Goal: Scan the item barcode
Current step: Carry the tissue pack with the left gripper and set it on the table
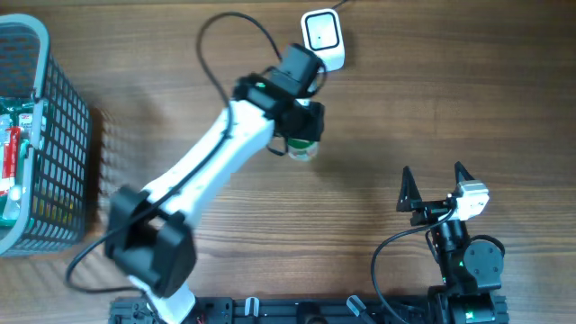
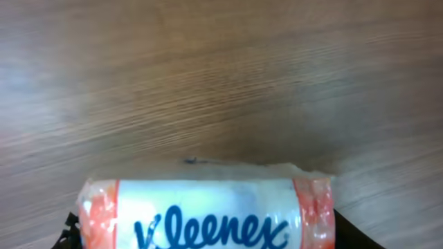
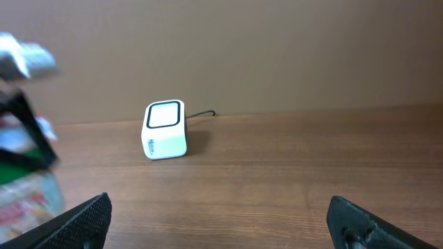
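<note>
Wood-grain table (image 1: 450,90) fills the overhead view. Across it the white left arm (image 1: 216,153) reaches from the near left edge diagonally toward the far middle. A grey mesh basket (image 1: 67,153) stands at the far left edge of the table, with red and green packets (image 1: 13,135) inside it. The right arm (image 1: 468,261) sits at the near right, well apart from everything else; the right gripper (image 1: 434,175) has its jaws spread wide with nothing between them, and its wrist camera looks across bare wood at the scanner (image 3: 165,130). That scanner is a small white box with a dark-rimmed window, at the far edge of the table, its cable (image 1: 238,31) looping away over the wood. Just on the near side of it, not touching it, the left gripper (image 1: 301,137) is closed partway around a tissue pack (image 2: 208,214), white with orange ends and blue Kleenex lettering, held crosswise between the black fingers (image 2: 69,232). Whether the pack hangs clear of the wood or rests on it cannot be told, and no barcode shows on the face in view
</note>
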